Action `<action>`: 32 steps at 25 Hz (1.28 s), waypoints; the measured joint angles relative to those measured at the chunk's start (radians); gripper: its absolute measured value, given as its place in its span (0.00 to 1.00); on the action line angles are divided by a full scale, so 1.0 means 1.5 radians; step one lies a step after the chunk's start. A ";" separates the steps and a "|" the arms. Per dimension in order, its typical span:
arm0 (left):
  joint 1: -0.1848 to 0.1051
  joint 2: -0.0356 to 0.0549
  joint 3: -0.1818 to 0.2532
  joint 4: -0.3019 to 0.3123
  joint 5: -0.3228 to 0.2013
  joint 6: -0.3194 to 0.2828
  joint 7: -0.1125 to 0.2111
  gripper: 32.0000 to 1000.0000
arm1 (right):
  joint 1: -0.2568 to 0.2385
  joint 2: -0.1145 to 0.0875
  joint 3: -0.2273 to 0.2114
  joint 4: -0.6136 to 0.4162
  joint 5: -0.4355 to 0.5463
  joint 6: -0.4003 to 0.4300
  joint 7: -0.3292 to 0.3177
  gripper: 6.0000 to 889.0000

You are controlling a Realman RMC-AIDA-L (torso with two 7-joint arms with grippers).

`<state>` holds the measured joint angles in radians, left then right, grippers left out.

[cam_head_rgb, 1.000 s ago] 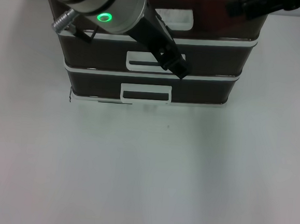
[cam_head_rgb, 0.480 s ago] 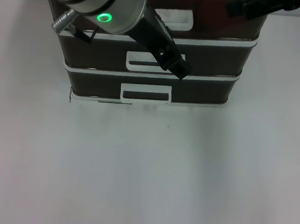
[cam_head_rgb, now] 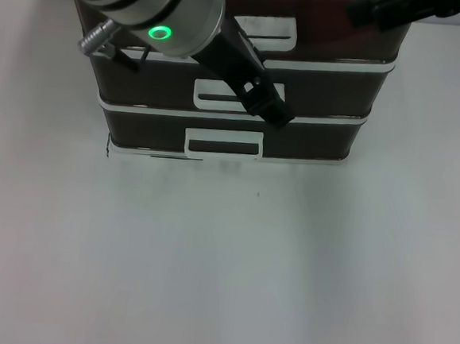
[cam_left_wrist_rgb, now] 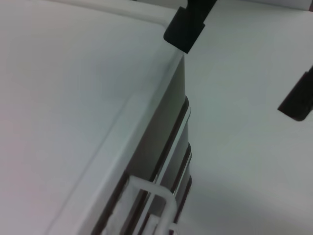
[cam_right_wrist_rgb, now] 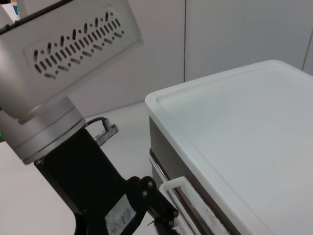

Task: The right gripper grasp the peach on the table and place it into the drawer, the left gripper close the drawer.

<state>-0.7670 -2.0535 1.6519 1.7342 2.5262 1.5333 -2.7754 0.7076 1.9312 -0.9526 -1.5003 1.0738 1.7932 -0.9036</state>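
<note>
While nothing pink is showing anywhere on the table (cam_head_rgb: 207, 258), the peach is looking as though it is already put away; I cannot see it in any view, and the brown walls are too dark to show it inside, so that is a judgement only.

Starting at the left of the head view, the left arm's silver casing (cam_head_rgb: 139, 5) is reaching in over the drawer unit (cam_head_rgb: 138, 121), its green ring light (cam_head_rgb: 160, 32) glowing. Further along, the left gripper (cam_head_rgb: 271, 107) is hanging in front of the unit's face, its tip lying just beside the middle handle (cam_head_rgb: 220, 95) and above the lowest handle (cam_head_rgb: 223, 143). It is carrying nothing that I can see, and it is open (though the claw is reading as one slim black shape from above).

Behind and above it, the drawer (cam_head_rgb: 343, 45) is sitting at the top of the stack, with its wide white handle (cam_head_rgb: 263, 29) partly crossed by the arm. Its front is appearing to line up with the fronts below, so I am judging it pushed in, or very nearly so.

At the far right, the right gripper (cam_head_rgb: 366, 9) is waiting over the unit's back corner, well apart from the handles, holding nothing visible; how far it is open is not showing.

By my reading both steps are looking done, and only the pulling clear of the left arm is remaining.
</note>
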 joint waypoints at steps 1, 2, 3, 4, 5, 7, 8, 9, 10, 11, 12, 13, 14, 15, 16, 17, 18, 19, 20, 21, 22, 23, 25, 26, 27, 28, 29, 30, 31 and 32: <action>0.000 -0.0001 0.000 0.000 0.000 0.003 -0.001 0.81 | 0.000 0.000 0.000 0.000 0.000 0.000 0.000 0.98; 0.000 -0.0002 0.000 0.001 -0.001 0.006 -0.002 0.81 | 0.000 0.000 0.000 0.000 0.000 0.000 0.000 0.98; 0.000 -0.0002 0.000 0.002 -0.001 0.009 -0.002 0.81 | 0.000 0.000 0.000 0.000 0.000 0.000 0.000 0.98; 0.000 -0.0003 0.000 0.004 -0.002 0.013 -0.003 0.81 | 0.000 0.000 0.000 0.000 0.000 0.000 0.000 0.98; 0.000 -0.0004 0.000 0.005 -0.003 0.017 -0.004 0.81 | -0.001 0.000 0.000 0.000 -0.001 0.000 0.000 0.98; 0.000 -0.0007 0.000 0.008 -0.011 0.022 -0.004 0.81 | -0.001 0.000 0.000 0.000 -0.003 0.000 0.000 0.98; 0.000 -0.0006 0.000 0.010 -0.018 0.025 -0.004 0.81 | -0.002 0.000 0.000 0.000 -0.003 0.000 -0.001 0.98; 0.001 -0.0006 0.000 0.011 -0.022 0.028 -0.004 0.81 | -0.002 0.000 0.000 0.000 -0.003 0.000 -0.002 0.98; 0.001 -0.0005 0.000 0.014 -0.028 0.032 -0.005 0.81 | -0.003 0.000 0.000 0.000 -0.003 0.000 -0.003 0.98; 0.001 -0.0004 0.000 0.016 -0.032 0.036 -0.005 0.81 | -0.003 0.000 0.000 0.000 -0.003 0.000 -0.003 0.98; 0.002 -0.0004 0.000 0.018 -0.035 0.039 -0.006 0.81 | -0.003 0.000 0.000 0.000 -0.003 0.000 -0.004 0.98; 0.002 -0.0005 -0.001 0.021 -0.040 0.044 -0.006 0.81 | -0.004 0.000 0.000 0.001 -0.004 0.000 -0.004 0.98; 0.003 -0.0005 -0.002 0.022 -0.046 0.049 -0.006 0.81 | -0.004 0.000 0.000 0.001 -0.004 0.000 -0.004 0.98; 0.003 -0.0005 -0.003 0.023 -0.052 0.054 -0.007 0.81 | -0.004 0.000 0.000 0.001 -0.004 0.000 -0.004 0.98; 0.003 -0.0005 -0.004 0.023 -0.058 0.057 -0.007 0.81 | -0.004 0.000 0.000 0.001 -0.004 0.000 -0.004 0.98; 0.003 -0.0004 -0.005 0.024 -0.065 0.060 -0.007 0.81 | -0.004 0.000 0.000 0.001 -0.004 0.000 -0.004 0.98; 0.004 -0.0003 -0.006 0.024 -0.072 0.064 -0.009 0.81 | -0.005 0.000 0.000 0.001 -0.004 0.000 -0.004 0.98; 0.004 -0.0003 -0.006 0.024 -0.072 0.064 -0.009 0.81 | -0.005 0.000 0.000 0.001 -0.004 0.000 -0.004 0.98; 0.004 -0.0001 -0.006 0.026 -0.078 0.068 -0.012 0.81 | -0.006 0.000 0.000 0.001 -0.004 0.000 -0.004 0.98; 0.007 0.0001 -0.007 0.035 -0.086 0.078 -0.018 0.81 | -0.006 0.000 0.000 0.001 -0.004 0.000 -0.004 0.98; 0.009 0.0001 -0.007 0.042 -0.089 0.083 -0.021 0.81 | -0.006 0.000 0.000 0.001 -0.004 0.000 -0.004 0.98; 0.010 0.0002 -0.007 0.045 -0.089 0.086 -0.023 0.81 | -0.006 0.000 0.000 0.001 -0.004 0.000 -0.004 0.98; 0.012 0.0001 -0.007 0.053 -0.090 0.092 -0.027 0.81 | -0.008 0.000 0.000 0.001 -0.004 0.000 -0.004 0.98; 0.012 0.0001 -0.007 0.055 -0.090 0.093 -0.028 0.81 | -0.010 0.000 0.000 0.001 -0.004 0.000 -0.004 0.98; 0.013 0.0001 -0.007 0.057 -0.090 0.094 -0.030 0.81 | -0.011 0.000 0.000 0.001 -0.004 0.000 -0.004 0.98; 0.013 0.0001 -0.007 0.057 -0.090 0.094 -0.030 0.81 | -0.012 0.000 0.000 0.001 -0.003 0.000 -0.004 0.98; 0.016 0.0003 -0.007 0.058 -0.090 0.095 -0.032 0.81 | -0.012 0.000 0.000 0.001 -0.003 0.000 -0.004 0.98; 0.017 0.0004 -0.007 0.058 -0.090 0.095 -0.032 0.81 | -0.012 0.000 0.000 0.000 -0.003 0.000 -0.004 0.98; 0.019 0.0005 -0.007 0.058 -0.090 0.096 -0.032 0.81 | -0.012 0.000 0.000 -0.002 -0.004 0.000 -0.004 0.98; 0.020 0.0005 -0.007 0.058 -0.091 0.096 -0.032 0.81 | -0.012 0.000 0.000 -0.002 -0.004 0.000 -0.004 0.98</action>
<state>-0.7376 -2.0527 1.6413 1.8209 2.3903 1.6771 -2.8237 0.6896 1.9313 -0.9526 -1.5039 1.0679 1.7933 -0.9096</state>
